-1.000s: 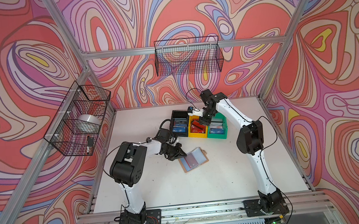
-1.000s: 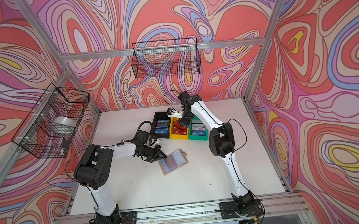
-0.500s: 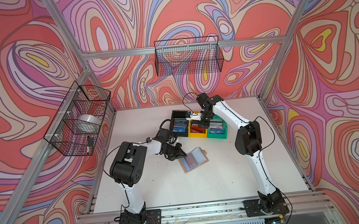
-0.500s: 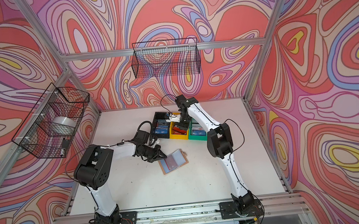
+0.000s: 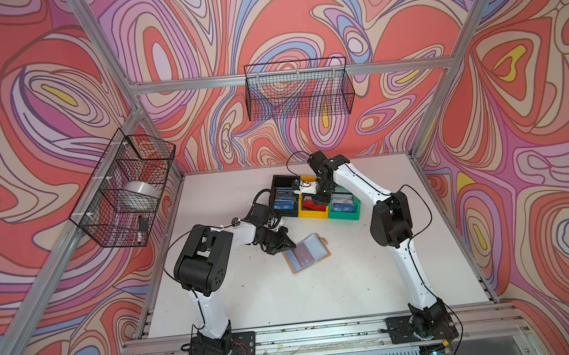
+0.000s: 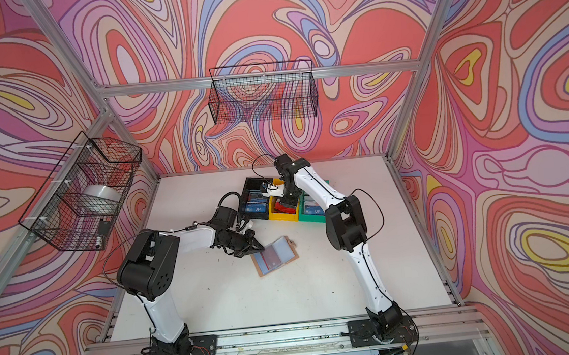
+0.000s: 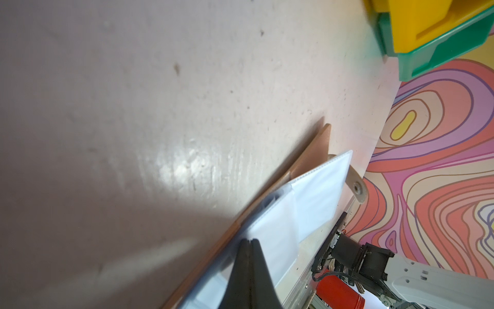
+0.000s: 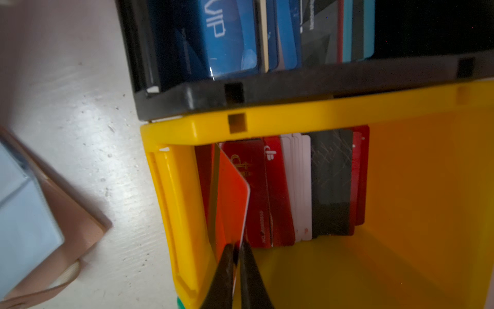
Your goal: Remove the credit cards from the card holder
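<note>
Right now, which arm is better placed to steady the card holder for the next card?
Left. The left tool, closed, is at the card holder sleeves. The right tool is away at the yellow bin, pinching a red card.

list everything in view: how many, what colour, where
card holder: one, tan with pale blue sleeves, open mid-table
sleeved credit card: one, red, inside the card holder
yellow bin: one, middle of the bin row, stacked red cards inside
held credit card: one, red, in the yellow bin
black bin: one, row's left end, blue cards inside
green bin: one, row's right end
wire baskets: two, black, back wall and left wall
roll: one, silvery, in the left-wall basket
table: one, white
left gripper: one, black, shut, tips on the holder's sleeves
right gripper: one, black, pinching the held credit card
</note>
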Action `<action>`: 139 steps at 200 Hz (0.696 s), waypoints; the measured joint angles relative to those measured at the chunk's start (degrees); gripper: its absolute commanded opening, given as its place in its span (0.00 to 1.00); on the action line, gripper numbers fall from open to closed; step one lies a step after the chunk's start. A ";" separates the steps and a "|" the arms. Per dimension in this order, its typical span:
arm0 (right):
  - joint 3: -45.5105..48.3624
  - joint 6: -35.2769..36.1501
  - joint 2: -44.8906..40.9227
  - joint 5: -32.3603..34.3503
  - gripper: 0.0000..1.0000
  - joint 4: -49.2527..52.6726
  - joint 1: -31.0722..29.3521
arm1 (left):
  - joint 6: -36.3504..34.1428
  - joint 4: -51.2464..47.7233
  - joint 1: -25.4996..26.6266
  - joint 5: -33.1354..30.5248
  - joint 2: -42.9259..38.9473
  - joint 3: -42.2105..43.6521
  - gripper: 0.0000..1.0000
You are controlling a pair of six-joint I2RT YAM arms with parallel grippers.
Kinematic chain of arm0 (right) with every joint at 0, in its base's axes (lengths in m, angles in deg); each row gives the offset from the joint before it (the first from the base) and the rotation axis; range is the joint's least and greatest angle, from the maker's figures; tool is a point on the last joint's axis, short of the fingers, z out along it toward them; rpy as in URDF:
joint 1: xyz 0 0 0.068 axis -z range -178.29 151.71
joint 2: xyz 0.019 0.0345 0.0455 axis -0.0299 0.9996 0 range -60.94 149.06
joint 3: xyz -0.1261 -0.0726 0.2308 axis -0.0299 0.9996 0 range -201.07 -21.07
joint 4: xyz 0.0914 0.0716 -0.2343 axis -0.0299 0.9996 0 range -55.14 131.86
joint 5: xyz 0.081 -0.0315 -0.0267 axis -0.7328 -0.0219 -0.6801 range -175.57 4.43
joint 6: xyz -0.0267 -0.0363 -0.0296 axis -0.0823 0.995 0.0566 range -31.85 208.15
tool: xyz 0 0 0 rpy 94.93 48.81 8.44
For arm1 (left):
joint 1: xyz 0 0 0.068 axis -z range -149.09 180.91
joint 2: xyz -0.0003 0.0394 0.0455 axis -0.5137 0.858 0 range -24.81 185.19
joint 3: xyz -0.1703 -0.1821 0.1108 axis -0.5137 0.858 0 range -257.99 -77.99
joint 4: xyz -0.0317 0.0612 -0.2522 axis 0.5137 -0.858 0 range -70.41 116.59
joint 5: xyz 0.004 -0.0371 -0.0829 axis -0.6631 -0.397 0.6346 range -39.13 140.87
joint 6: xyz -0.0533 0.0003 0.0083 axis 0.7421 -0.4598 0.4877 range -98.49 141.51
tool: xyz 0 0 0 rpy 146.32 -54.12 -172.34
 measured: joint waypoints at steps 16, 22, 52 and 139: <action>0.74 -0.44 0.00 0.83 0.22 -1.03 0.04 | 0.00 0.00 0.00 -0.02 0.00 0.00 0.00; 0.85 -0.79 0.00 0.87 0.24 -1.31 0.09 | 0.00 0.00 0.00 -0.02 0.02 0.00 0.00; 2.05 -1.84 -0.33 0.76 0.29 -4.07 0.11 | 0.04 0.00 0.00 -0.04 0.00 0.02 0.00; 25.44 -22.99 -31.63 -11.85 0.31 -20.28 0.11 | 0.24 -3.08 -0.11 -2.67 -2.54 -0.74 0.00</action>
